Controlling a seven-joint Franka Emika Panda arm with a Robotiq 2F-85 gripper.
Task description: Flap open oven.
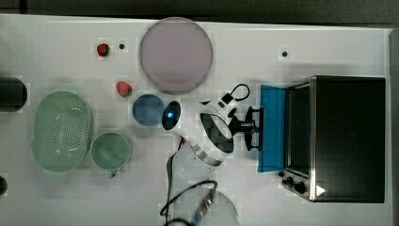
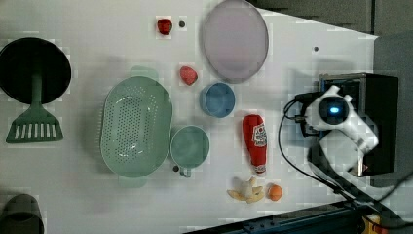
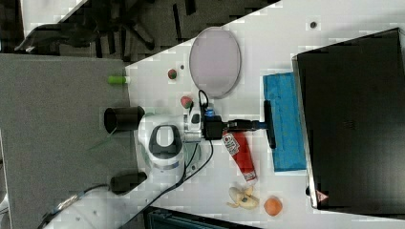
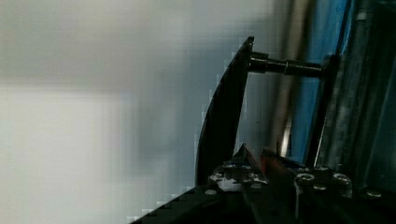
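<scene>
The tool (image 1: 254, 128) was pinched on the black handle (image 3: 270, 123) of the oven door (image 1: 273, 127) — fingers nearly together around the bar. The blue glass door was folded partway down in front of the oven (image 1: 346, 136), which sat at the top view's right end of the white bench (image 1: 61, 197). A ketchup bottle (image 3: 239, 154) lay just beside the arm in the right view — a banana (image 3: 243, 197) and an orange (image 3: 272, 206) near it.

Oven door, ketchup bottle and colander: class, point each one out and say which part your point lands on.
Oven door (image 1: 274, 136), top view: bare blue glass below the handle.
Ketchup bottle (image 2: 255, 136), left view: label on its red body.
Colander (image 2: 135, 126), left view: perforated bottom.
</scene>
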